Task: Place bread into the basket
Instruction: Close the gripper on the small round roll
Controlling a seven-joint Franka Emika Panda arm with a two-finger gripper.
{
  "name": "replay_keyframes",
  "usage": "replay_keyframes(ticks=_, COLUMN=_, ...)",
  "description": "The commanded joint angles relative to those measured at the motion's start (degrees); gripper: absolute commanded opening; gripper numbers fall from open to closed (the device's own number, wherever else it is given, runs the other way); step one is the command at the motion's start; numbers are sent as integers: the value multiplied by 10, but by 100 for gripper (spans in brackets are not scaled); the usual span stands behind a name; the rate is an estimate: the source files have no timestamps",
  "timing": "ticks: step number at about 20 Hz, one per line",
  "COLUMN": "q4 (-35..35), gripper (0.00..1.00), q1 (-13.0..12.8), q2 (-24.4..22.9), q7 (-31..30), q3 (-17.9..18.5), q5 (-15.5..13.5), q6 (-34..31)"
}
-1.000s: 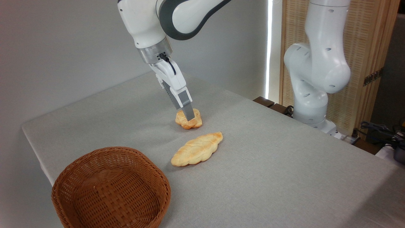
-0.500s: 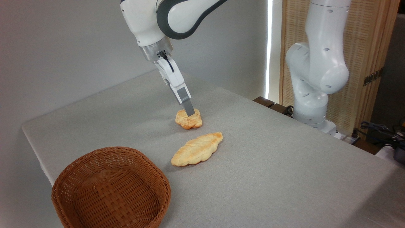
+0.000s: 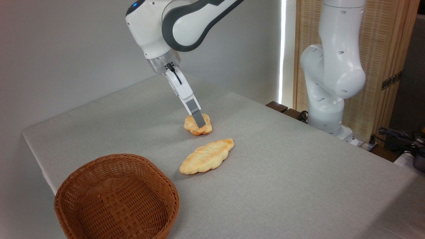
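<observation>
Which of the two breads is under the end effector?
The small round bun, farther from the basket; the long braided loaf lies apart, nearer it.

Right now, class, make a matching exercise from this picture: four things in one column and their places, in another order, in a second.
1. bun
2. braided loaf
3. basket
4. gripper

a. near left corner of the table
b. at the bun's top
c. mid-table, nearer than the bun
d. farthest back

Pairs: 1-d, 2-c, 3-a, 4-b
</observation>
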Motion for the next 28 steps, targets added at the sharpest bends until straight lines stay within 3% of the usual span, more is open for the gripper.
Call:
replay_keyframes(ticks=1, q4=-2, gripper=100, q1=-6, q2=8, q7=3, q3=7, q5=-8, q6=13)
replay_keyframes(ticks=6, q4=-1, gripper=100, q1=-6, q2=10, q7=2, q3=7, q5=-4, q6=13)
replay_keyframes(ticks=7, q4=-2, gripper=96, q1=-6, q2=11, q7=2, q3=7, q5=-1, q6=12)
replay_keyframes(ticks=9, q4=-1, gripper=77, q1=-6, q2=12, q7=2, q3=7, q5=-1, q6=12)
replay_keyframes(ticks=10, q4=-1, gripper=60, q1=-6, q2=13, q7=3, q3=7, q5=-1, q6=12)
replay_keyframes(ticks=11, q4=-2, gripper=51, q1=-6, q2=13, q7=3, q3=7, q5=-1, q6=12)
replay_keyframes(ticks=28, q4=21, gripper=51, q1=-4, q2=5, q7=2, q3=13, q5=-2, q6=11)
